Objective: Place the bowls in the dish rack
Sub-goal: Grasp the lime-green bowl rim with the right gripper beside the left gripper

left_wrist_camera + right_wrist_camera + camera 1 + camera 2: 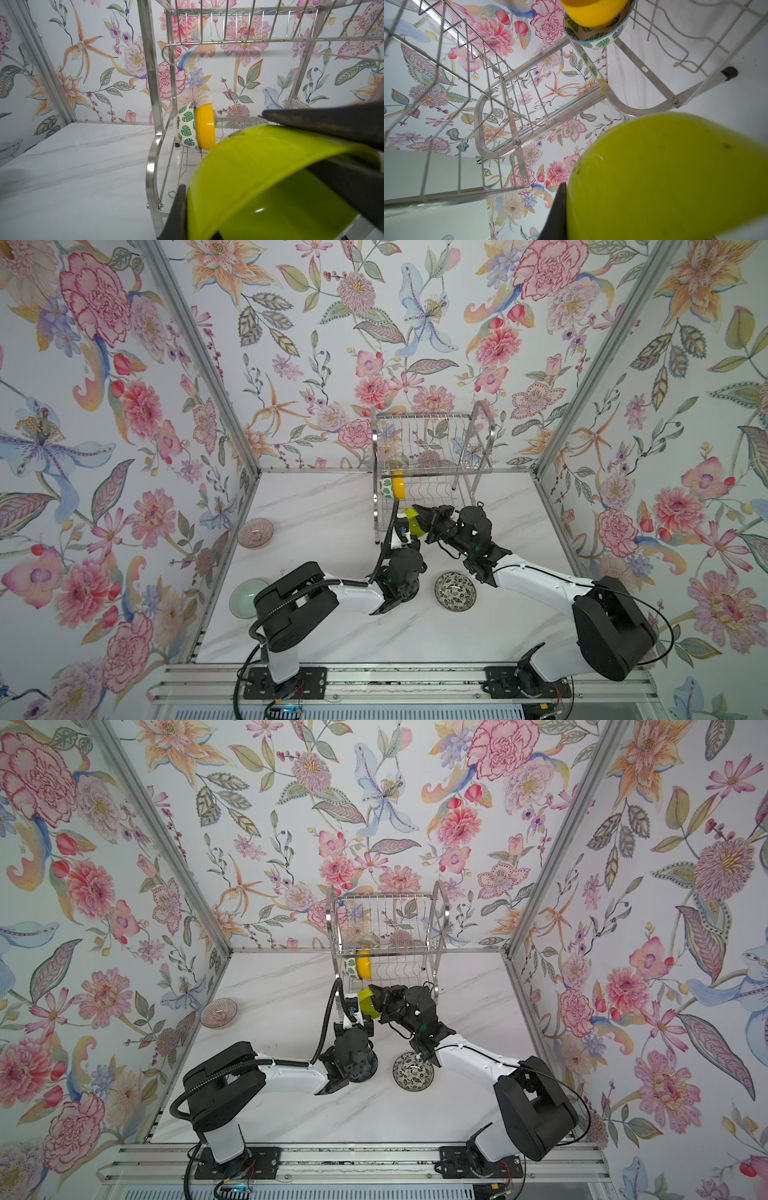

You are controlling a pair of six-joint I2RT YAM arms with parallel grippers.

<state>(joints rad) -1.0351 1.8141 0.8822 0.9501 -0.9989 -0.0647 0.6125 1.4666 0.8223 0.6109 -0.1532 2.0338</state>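
Jaws on both sides are clamped down on the same thing, the lime green bowl (411, 520) (368, 1002): the left jaws pinch its wall from below, one dark finger (178, 207) flat against the outside, and the right jaws bite the rim from the other side, closed tight over the edge. That bowl hangs tilted on edge, off the bench (332, 497), right at the front of the dish rack (415, 416) by its left end frame, level with the lower shelf; whether it touches the wire I cannot tell. Further back on that lower shelf, look, the green-leaf bowl (385, 486) stands on edge with the orange-yellow bowl (398, 484) nested into it, the two touching. The upper shelf holds no bowls. Out on the bench, the pink ribbed glass bowl (255, 533) sits by the left wall, the pale green bowl (245, 597) nearer the front behind the left arm (353, 593), the black-white floral bowl (455, 591) upright between the two arms, and a dark blue glass bowl (372, 1067) peeks out from under the left wrist.
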